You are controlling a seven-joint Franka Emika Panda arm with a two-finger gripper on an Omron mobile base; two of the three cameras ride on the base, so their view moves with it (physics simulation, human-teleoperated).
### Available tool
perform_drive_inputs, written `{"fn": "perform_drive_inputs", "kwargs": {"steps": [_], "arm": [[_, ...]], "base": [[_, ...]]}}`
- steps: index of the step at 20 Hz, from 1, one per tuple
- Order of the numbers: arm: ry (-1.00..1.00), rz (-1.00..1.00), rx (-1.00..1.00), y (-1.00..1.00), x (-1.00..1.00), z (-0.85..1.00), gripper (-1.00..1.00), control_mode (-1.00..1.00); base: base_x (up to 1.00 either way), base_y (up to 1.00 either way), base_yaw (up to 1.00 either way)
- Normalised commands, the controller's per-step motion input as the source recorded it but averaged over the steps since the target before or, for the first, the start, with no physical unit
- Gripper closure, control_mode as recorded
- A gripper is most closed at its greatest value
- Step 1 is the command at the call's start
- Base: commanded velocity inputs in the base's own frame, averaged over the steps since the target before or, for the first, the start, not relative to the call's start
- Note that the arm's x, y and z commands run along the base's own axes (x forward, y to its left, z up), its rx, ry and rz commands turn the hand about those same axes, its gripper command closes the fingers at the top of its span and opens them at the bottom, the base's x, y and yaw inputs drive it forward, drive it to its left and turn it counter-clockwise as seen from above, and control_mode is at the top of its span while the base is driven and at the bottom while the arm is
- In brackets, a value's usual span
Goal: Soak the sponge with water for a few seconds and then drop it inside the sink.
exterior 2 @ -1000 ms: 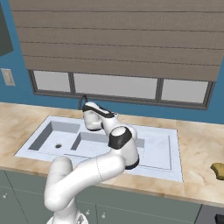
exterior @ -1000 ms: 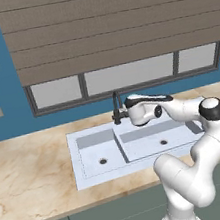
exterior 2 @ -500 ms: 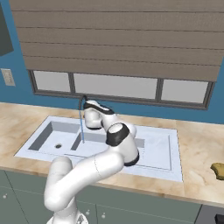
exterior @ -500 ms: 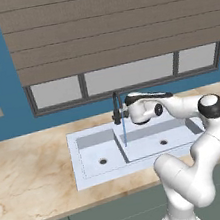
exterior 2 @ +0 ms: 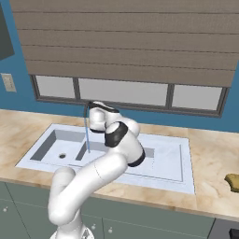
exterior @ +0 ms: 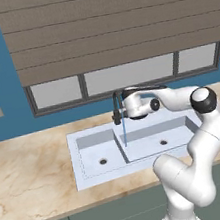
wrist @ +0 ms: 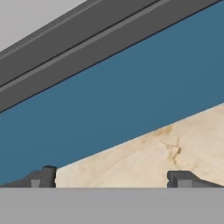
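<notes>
My pincer (exterior: 116, 116) sits at the faucet (exterior: 115, 99), behind the divider between the two basins of the sink (exterior: 92, 172). In the hand view my two dark fingertips (wrist: 43, 177) stand well apart with nothing between them, so the pincer is spread and holds nothing.

The narrow basin (exterior: 96, 152) on the left holds only its small round drain (exterior: 103, 161). The wider basin (exterior: 159, 134) on the right has its own drain (exterior: 163, 142) and takes the water (exterior: 124, 134), a thin pale-blue stream falling straight down from the spout just inside the divider. In the right base view the same stream (exterior 2: 87, 135) drops to the left of my wrist into the sink (exterior 2: 177, 182).

The sponge (exterior 2: 233, 181) lies on the marble counter (exterior 2: 210, 154) far to the right of the sink, well apart from both basins and from my pincer. It is cut off by the right edge of that view, so only part of the yellow-orange block shows.

My hand leaves most of the faucet in view, but I cannot make out its handle or whether my fingers touch it. The hand view looks at a slant along the blue wall (wrist: 131, 92), a strip of counter (wrist: 175, 144) and the dark window frame (wrist: 65, 39).
</notes>
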Motion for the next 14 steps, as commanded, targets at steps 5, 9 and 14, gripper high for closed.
{"fn": "perform_drive_inputs", "kwargs": {"steps": [5,9,14], "arm": [[0.0,-0.08,0.06,-0.48,0.0,0.02,-1.0,-1.0],[0.0,-0.09,0.1,-0.54,-0.02,0.06,-1.0,-1.0],[0.0,-0.07,0.09,-0.59,-0.25,0.31,-1.0,-1.0]], "base": [[0.0,0.0,0.0],[0.0,0.0,0.0],[0.0,0.0,0.0]]}}
